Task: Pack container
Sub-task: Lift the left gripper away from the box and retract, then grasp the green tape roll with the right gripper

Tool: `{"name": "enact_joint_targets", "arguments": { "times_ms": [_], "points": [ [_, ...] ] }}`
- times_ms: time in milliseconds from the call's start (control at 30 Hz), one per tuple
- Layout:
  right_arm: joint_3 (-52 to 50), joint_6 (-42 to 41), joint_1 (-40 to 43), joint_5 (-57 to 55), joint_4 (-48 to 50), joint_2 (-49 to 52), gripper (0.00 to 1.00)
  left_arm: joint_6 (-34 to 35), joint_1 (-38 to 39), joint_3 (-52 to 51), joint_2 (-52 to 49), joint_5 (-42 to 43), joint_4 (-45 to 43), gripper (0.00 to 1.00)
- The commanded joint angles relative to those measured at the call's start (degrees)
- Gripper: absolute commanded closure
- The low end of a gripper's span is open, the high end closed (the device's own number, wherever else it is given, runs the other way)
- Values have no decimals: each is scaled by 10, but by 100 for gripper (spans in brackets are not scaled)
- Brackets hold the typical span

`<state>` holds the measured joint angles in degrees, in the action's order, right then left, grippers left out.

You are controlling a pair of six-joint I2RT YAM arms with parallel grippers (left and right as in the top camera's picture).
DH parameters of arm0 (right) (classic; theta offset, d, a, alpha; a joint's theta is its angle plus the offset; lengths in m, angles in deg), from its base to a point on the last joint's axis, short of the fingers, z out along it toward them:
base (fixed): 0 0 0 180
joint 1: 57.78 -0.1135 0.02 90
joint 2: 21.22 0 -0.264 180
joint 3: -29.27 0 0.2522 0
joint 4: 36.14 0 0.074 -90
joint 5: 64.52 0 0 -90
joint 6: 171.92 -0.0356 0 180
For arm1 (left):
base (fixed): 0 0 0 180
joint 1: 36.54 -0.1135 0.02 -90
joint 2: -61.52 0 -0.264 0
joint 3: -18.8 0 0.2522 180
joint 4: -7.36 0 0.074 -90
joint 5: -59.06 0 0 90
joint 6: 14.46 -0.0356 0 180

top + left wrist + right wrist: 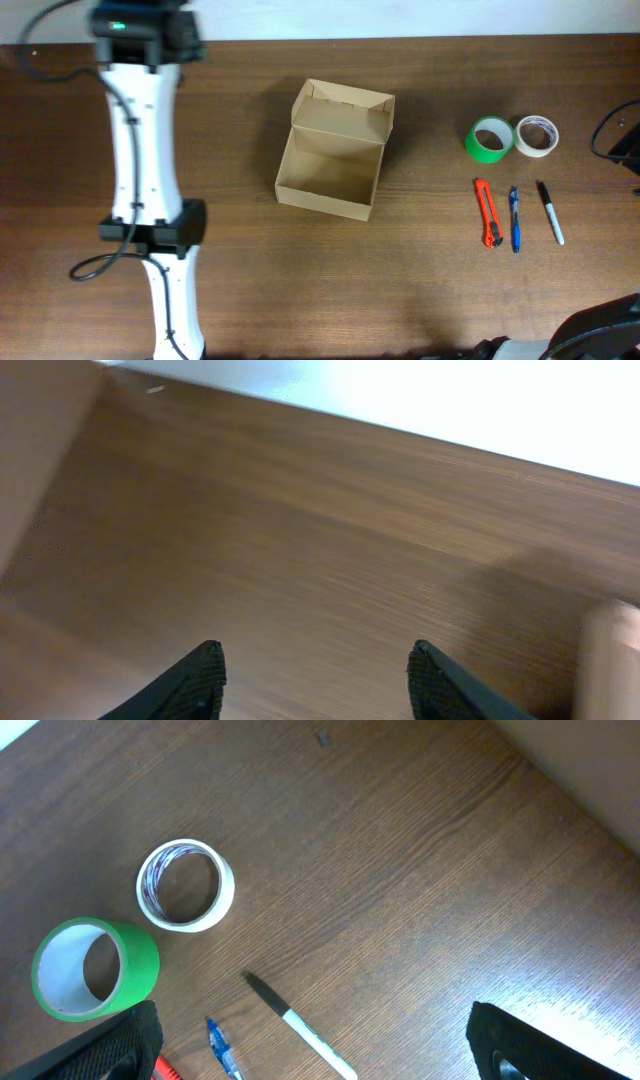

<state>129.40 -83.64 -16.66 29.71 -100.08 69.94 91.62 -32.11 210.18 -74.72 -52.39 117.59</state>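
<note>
Container (322,199) lid up at desk (420,290) centre; left end effector (317,668) moderately parted, empty, over bare wood; right end effector (310,1030) wide, empty

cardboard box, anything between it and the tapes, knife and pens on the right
Nothing visible. The open brown cardboard box has its flap raised at the far side, and only bare wooden table separates it from the green tape roll, white tape roll, orange utility knife, blue pen and black marker.

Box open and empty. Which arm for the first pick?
Right: the right gripper hovers open by the green tape, white tape and marker; the left gripper faces bare table beyond the box.
</note>
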Motion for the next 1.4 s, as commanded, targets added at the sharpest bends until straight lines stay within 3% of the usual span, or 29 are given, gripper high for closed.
{"name": "enact_joint_targets", "arguments": {
  "times_ms": [0,33,100,133,200,333,467,700,800,967,1367],
  "points": [
    [13,-7,2,33,1,3,1,-17,-50,5,16,-7,2,37],
    [13,-7,2,55,5,3,1,-16,-65,5,16,-7,2,32],
    [13,-7,2,125,9,3,1,-16,-88,5,16,-4,2,4],
    [13,-7,1,158,9,3,1,-16,-97,5,16,-4,2,0],
    [13,-8,-5,219,10,3,1,-16,-115,5,16,-4,2,0],
    [13,-58,-49,212,6,4,0,-16,-134,5,16,-4,2,0],
    [13,-117,-132,86,-11,20,11,-16,-140,5,16,-4,2,0],
    [45,-172,-239,10,-13,100,12,-16,-140,5,16,-4,2,0],
    [85,-202,-246,11,-17,159,19,-16,-140,5,16,-4,2,0],
    [158,-202,-241,-14,-50,247,20,-16,-140,5,16,-4,2,0],
    [167,-200,-235,-52,-104,330,25,-16,-140,5,16,-4,2,0]
  ]
}}
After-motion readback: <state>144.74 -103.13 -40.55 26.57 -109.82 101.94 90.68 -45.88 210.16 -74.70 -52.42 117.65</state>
